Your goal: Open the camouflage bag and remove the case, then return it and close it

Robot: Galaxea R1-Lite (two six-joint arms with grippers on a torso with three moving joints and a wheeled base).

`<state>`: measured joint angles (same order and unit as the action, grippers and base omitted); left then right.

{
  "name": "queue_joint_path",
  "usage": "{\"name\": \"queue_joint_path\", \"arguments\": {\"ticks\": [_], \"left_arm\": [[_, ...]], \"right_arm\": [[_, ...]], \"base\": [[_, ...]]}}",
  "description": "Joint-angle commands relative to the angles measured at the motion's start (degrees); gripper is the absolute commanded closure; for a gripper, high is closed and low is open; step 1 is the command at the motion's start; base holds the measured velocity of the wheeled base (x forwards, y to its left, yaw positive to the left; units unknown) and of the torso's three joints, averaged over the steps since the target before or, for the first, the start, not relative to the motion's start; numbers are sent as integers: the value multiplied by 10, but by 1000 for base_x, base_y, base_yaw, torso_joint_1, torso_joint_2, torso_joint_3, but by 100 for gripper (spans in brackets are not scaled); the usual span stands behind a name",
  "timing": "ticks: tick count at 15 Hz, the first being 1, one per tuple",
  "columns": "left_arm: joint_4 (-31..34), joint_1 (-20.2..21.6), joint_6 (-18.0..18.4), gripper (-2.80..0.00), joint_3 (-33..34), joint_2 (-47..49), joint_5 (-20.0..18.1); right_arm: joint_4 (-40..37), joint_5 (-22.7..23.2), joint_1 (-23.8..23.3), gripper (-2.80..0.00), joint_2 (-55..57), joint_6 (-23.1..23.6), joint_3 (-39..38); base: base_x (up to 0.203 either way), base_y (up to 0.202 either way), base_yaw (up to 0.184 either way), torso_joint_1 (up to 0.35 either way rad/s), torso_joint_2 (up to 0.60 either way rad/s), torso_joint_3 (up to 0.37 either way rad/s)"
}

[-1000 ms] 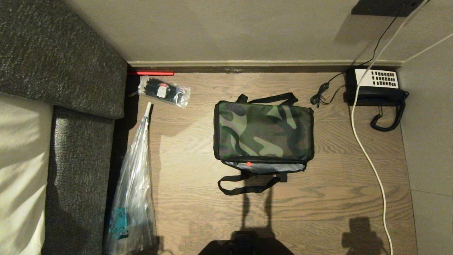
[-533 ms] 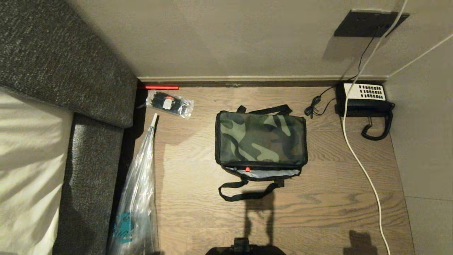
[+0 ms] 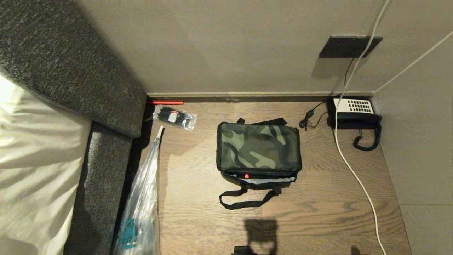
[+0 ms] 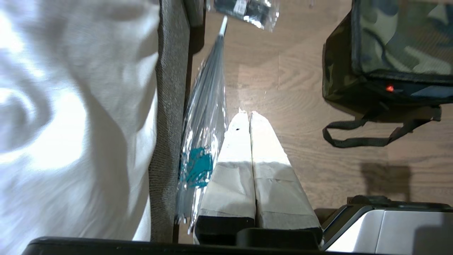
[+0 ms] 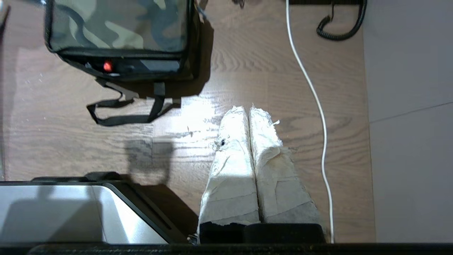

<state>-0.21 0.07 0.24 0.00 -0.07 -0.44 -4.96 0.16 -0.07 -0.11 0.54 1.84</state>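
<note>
The camouflage bag stands on the wooden floor, lid down, with a black strap handle lying loose on its near side. Under the lid's near edge a narrow gap shows silvery lining and a black face with a small red button, a sliver of the case; the rest of it is hidden. Neither arm appears in the head view. My left gripper hangs shut above bare floor, to the left of the bag. My right gripper hangs shut to the bag's right, with nothing in it.
A grey upholstered bed edge with white bedding fills the left. A long clear umbrella and a small plastic bag lie beside it. A desk telephone and a white cable are at the right, against the wall.
The whole picture has shifted down and things look smaller: the camera has risen with the trunk. The bag and the other things on the floor have kept their places.
</note>
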Motion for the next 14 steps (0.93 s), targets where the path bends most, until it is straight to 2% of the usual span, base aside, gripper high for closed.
{"name": "queue_joint_path", "arguments": {"ticks": [1, 14], "left_arm": [[-1, 0, 0, 0, 1, 1, 0], [-1, 0, 0, 0, 1, 0, 0]], "right_arm": [[0, 0, 0, 0, 1, 0, 0], [0, 0, 1, 0, 1, -1, 0]], "base": [[0, 0, 0, 2, 2, 204], [0, 0, 0, 2, 4, 201]]}}
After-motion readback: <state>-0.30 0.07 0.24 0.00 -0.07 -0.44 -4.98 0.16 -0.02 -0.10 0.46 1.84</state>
